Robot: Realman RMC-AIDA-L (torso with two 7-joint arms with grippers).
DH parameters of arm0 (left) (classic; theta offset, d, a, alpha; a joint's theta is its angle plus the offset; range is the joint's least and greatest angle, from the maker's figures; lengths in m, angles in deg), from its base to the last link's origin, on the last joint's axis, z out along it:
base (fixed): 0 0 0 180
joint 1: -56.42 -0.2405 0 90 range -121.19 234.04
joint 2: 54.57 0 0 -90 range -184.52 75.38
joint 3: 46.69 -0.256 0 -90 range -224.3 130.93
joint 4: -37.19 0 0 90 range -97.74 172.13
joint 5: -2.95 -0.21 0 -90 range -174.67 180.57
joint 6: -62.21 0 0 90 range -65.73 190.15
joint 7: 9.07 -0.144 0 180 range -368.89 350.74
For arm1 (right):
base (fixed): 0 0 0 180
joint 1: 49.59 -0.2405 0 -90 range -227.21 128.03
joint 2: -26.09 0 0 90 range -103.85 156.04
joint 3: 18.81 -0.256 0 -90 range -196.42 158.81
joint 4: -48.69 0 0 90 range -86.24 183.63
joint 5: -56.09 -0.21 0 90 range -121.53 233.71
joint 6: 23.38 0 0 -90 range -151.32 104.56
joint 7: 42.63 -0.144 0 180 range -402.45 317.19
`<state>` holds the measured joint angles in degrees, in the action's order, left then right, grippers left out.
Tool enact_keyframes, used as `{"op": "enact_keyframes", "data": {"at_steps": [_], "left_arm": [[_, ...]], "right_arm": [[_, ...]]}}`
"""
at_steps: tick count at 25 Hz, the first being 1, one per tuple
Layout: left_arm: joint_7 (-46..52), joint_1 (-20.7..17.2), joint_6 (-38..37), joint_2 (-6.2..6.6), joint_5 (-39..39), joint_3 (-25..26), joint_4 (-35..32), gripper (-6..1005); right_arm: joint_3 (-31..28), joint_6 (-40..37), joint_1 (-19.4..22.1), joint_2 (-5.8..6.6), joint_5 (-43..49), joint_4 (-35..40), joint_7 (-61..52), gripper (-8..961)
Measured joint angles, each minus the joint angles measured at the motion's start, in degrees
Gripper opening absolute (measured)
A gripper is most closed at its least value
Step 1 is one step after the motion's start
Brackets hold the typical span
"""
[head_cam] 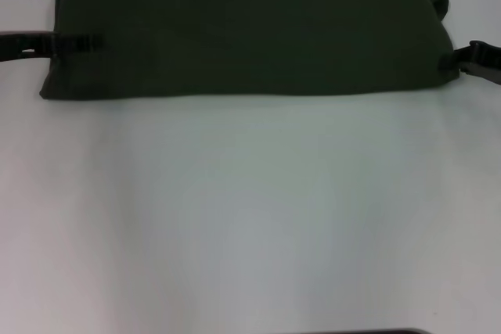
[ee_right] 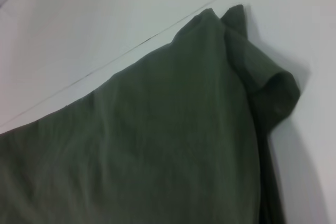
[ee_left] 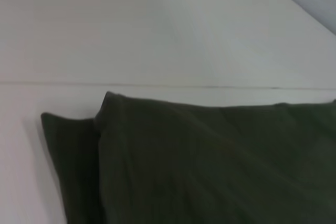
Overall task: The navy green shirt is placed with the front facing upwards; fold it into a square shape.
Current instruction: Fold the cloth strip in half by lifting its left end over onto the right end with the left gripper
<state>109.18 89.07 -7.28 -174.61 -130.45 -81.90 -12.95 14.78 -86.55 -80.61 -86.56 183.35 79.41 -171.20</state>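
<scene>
Both pincers were seen at the far part of the bench: the left pincer (head_cam: 78, 42) lay over the left end of the shirt (head_cam: 250, 29), the right pincer (head_cam: 477, 56) touched its right end. Whether either was apart or clamped on cloth could not be told. The shirt was found folded into a wide band along the far edge of the bench (head_cam: 250, 217), plain side up. It was judged soft, light and limp, best taken at its end corners. Nothing else was seen to stand in the way.
</scene>
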Motion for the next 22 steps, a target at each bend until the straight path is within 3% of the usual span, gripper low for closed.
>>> {"op": "enact_keyframes", "data": {"at_steps": [7, 22], "left_arm": [[4.21, 2.91, -5.13, 1.92, -9.41, 4.05, 0.49, 908], [7.96, 4.62, 1.35, 2.26, -17.8, 3.71, 4.35, 907]], "right_arm": [[-0.09, -0.38, 0.01, 0.23, -0.14, 0.22, 0.0, 14], [-0.1, -0.86, 0.0, 0.51, -0.09, 0.26, 0.0, 15]]}}
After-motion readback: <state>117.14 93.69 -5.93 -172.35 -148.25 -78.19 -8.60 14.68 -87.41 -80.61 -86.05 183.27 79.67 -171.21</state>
